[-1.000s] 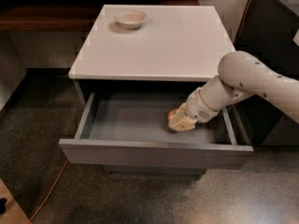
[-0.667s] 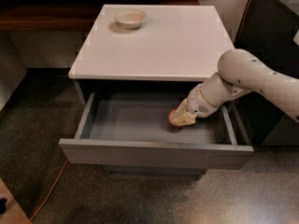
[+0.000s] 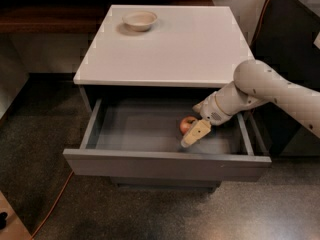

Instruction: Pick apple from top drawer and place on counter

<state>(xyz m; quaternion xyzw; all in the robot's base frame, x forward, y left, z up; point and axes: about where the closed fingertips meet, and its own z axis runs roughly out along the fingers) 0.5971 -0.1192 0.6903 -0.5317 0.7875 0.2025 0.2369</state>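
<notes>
The top drawer of the grey cabinet is pulled open and shows its grey interior. The apple, small and red with a yellowish patch, lies on the drawer floor right of the middle. My gripper reaches down into the drawer from the right. It is right against the apple's front right side and partly covers it. The white counter above the drawer is glossy. My pale arm comes in from the right edge.
A shallow beige bowl sits at the counter's back left. A dark wooden ledge runs behind on the left. A dark cabinet stands close on the right. An orange cable lies on the floor at the front left.
The gripper has shifted slightly lower and forward in the drawer. The apple, partly hidden behind it before, now shows at its upper left.
</notes>
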